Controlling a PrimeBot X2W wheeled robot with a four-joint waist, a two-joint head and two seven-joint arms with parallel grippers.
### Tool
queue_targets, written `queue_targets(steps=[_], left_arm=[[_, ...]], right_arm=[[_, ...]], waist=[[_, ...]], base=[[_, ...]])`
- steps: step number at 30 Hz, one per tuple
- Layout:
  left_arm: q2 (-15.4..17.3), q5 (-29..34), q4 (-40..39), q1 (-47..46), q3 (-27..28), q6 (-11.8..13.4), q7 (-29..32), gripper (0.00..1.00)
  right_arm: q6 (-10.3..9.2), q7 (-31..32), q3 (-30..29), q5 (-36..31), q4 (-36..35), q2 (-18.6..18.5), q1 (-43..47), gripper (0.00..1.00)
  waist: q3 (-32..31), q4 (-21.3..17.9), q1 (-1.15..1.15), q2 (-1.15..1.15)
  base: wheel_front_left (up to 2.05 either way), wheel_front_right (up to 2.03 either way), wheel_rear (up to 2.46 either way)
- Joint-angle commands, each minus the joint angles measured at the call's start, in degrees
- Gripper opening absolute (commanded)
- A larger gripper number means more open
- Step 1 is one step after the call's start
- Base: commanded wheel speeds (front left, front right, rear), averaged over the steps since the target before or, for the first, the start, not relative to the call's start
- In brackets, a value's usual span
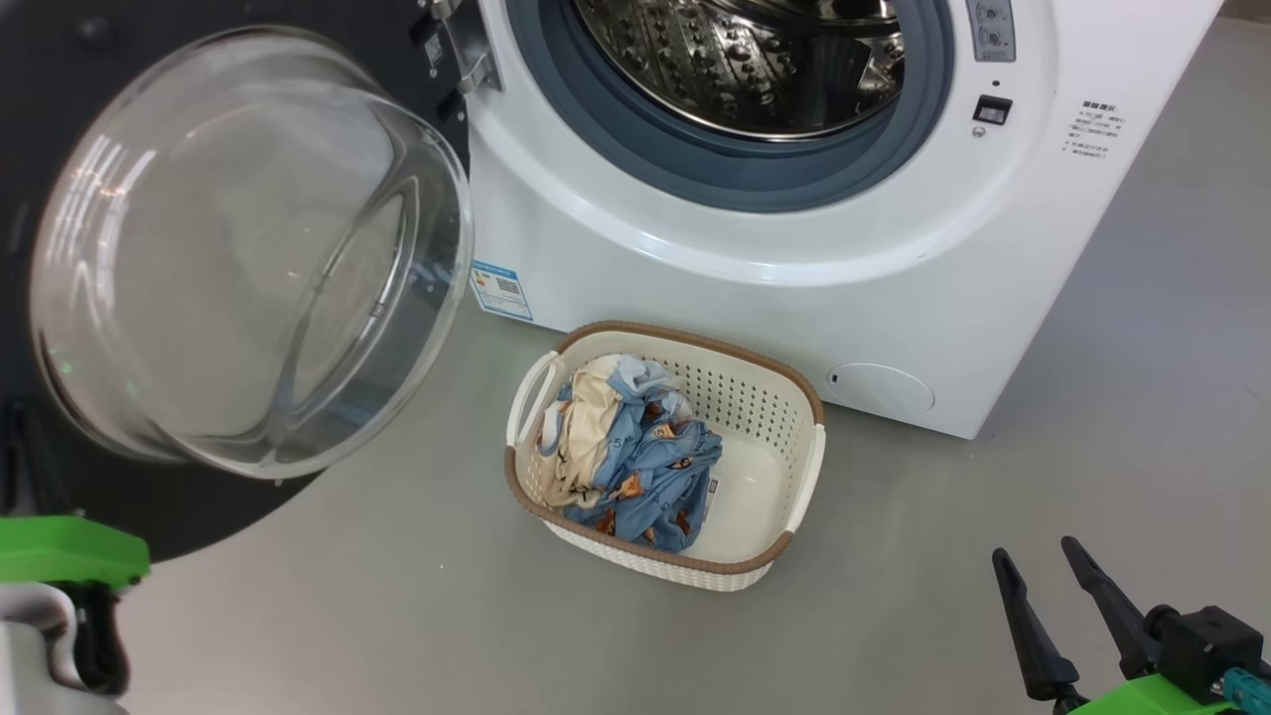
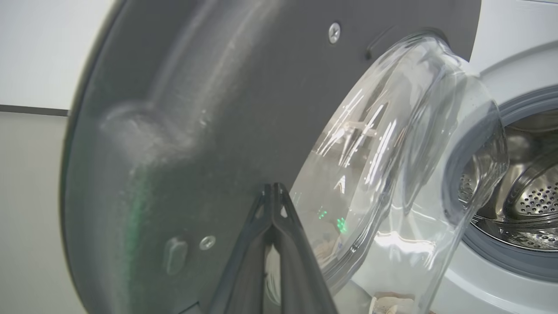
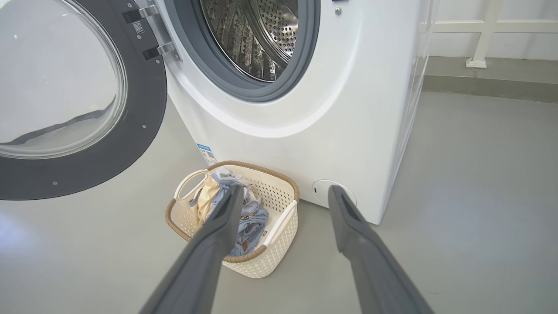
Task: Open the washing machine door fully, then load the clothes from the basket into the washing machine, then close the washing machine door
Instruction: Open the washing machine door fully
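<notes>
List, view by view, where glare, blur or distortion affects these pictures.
Head view: glare streaks on the glass of the washing machine door; left wrist view: the door's grey face soft, the shut left end effector out of focus, green glints in the glass; right wrist view: the open right end effector blurred up close, the side of the washing machine bowed.

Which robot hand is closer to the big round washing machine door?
Left. The left gripper, shut, points at the dark inner rim of the washing machine door from close by. The right gripper, open, hangs far off, beyond the basket from the door.
</notes>
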Motion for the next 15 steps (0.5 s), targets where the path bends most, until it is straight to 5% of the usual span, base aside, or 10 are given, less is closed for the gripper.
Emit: queue_targets(steps=[1, 15], left_arm=[[4.0, 0.4, -0.5, -2.9, 2.9, 0.4, -0.5, 0.00], [7.5, 1.5, 6.9, -7.4, 6.4, 0.4, -0.5, 0.00]], right_arm=[[0.08, -0.7, 1.3, -0.6, -1.4, -1.0, -1.6, 1.00], [0.08, -0.7, 2.0, -0.7, -1.4, -1.7, -2.0, 1.00]], waist=[[0.2, -0.1, 0.00, 0.00], [0.6, -1.0, 0.00, 0.00]], base=[[0.00, 0.00, 0.00], [0.00, 0.00, 0.00]])
